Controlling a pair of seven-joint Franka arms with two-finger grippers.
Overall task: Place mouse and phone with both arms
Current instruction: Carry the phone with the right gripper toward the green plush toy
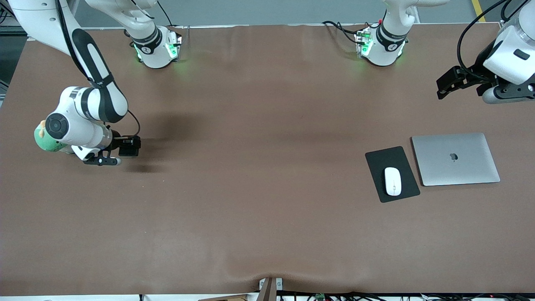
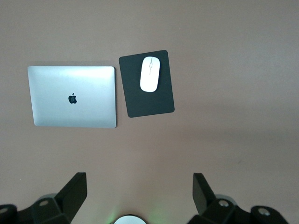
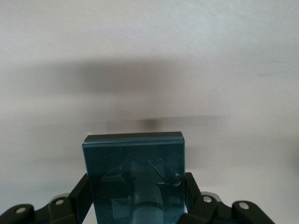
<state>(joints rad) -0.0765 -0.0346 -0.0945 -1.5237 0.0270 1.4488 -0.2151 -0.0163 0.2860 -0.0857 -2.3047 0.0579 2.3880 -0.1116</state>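
The white mouse [image 1: 393,181] lies on a black mouse pad [image 1: 381,160] toward the left arm's end of the table; it also shows in the left wrist view [image 2: 150,73]. My right gripper [image 1: 128,147] is shut on the black phone [image 1: 130,145], holding it low over bare table at the right arm's end. In the right wrist view the phone [image 3: 135,172] fills the space between the fingers [image 3: 80,196]. My left gripper [image 1: 444,88] hangs open and empty, high over the table edge by the left arm's end; its fingers [image 2: 74,189] stand wide apart.
A closed silver laptop [image 1: 455,159] lies beside the mouse pad [image 2: 152,103], toward the left arm's end; it also shows in the left wrist view [image 2: 72,96]. A green soft toy [image 1: 45,140] sits partly hidden by the right arm's wrist. The brown table cover [image 1: 259,167] is bare in the middle.
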